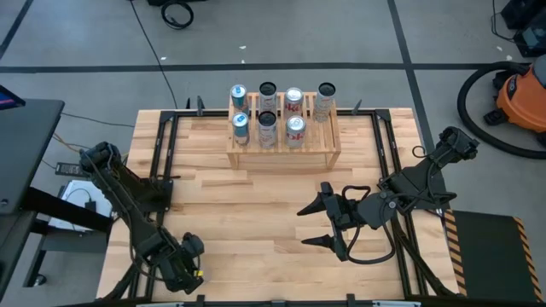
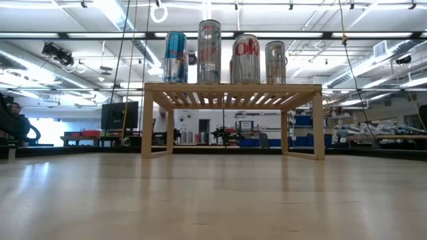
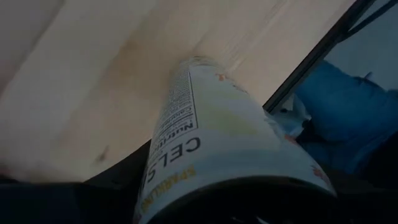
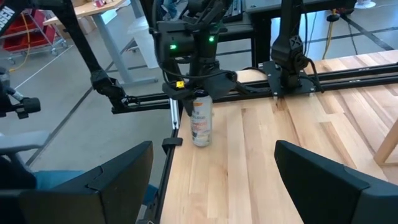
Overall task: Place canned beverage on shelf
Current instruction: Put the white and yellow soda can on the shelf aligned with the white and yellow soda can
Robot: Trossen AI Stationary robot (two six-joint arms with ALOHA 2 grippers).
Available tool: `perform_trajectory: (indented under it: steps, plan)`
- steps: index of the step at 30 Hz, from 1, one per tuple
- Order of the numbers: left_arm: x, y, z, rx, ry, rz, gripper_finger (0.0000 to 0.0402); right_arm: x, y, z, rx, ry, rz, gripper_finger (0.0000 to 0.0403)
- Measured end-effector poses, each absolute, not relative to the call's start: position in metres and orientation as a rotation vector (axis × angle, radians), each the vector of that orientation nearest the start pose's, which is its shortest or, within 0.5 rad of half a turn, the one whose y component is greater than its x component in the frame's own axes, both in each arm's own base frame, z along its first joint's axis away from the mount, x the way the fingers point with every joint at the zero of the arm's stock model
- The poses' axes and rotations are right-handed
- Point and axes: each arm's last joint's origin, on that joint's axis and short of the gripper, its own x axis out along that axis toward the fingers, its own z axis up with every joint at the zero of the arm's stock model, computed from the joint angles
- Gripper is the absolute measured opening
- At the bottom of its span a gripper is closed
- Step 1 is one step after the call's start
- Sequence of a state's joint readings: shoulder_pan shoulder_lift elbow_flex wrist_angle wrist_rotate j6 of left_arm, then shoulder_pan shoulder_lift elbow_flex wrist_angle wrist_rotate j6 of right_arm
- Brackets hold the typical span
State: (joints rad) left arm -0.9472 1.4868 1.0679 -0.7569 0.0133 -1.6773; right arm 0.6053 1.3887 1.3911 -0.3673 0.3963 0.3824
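Left claw (image 4: 198, 93) is pinching a can (image 4: 200, 121) from above, bottom-left corner of the high view, right at the near-left edge of the tabletop (image 1: 256, 213). In the right wrist view the can stands upright with its base on or just above the wood; can't tell which. Right claw (image 1: 320, 223) sits spread and empty, right of centre in the high view, well apart from the can.

Risks as I see them:
- Grip is high on the can, near the top rim. A fast swing could make it pivot or slip.
- Shelf (image 1: 283, 145) at top centre of the high view already carries seven cans (image 1: 267, 119) in two rows. The only open spot looks like front right, beside the red-and-silver one. Come in low or off-line and it knocks a neighbour over.
- Slatted top: set down tilted and the base could catch a gap and tip.
- The path runs diagonally across the tabletop, and the right arm sits near that line.

The can itself: slim, tall, white or pale body with orange-yellow graphics, "CELS…" and "SPARKLING" readable in the left wrist view, nutrition panel down the side. No dents visible. Smooth, so likely slippery in the claw.
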Motion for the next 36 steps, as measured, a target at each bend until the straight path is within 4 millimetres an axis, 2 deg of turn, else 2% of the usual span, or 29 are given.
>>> perform_trajectory:
  steps: [11,27,30,36]
  plan:
    - [0.183,-0.216,0.233,-0.818,1.400,0.201,0.0258,0.258,0.165,0.391,0.206,0.349,0.146,0.0345]
    - [0.206,-0.195,0.233,-0.842,1.365,0.225,0.0259,0.267,0.159,0.412,0.282,0.133,0.153,0.0345]
    - [0.209,-0.194,0.234,-0.824,1.368,0.179,0.0259,0.268,0.158,0.416,0.296,0.102,0.156,0.0345]
    - [0.213,-0.190,0.235,-0.798,1.370,0.139,0.0259,0.273,0.150,0.412,0.210,0.132,0.173,0.0345]
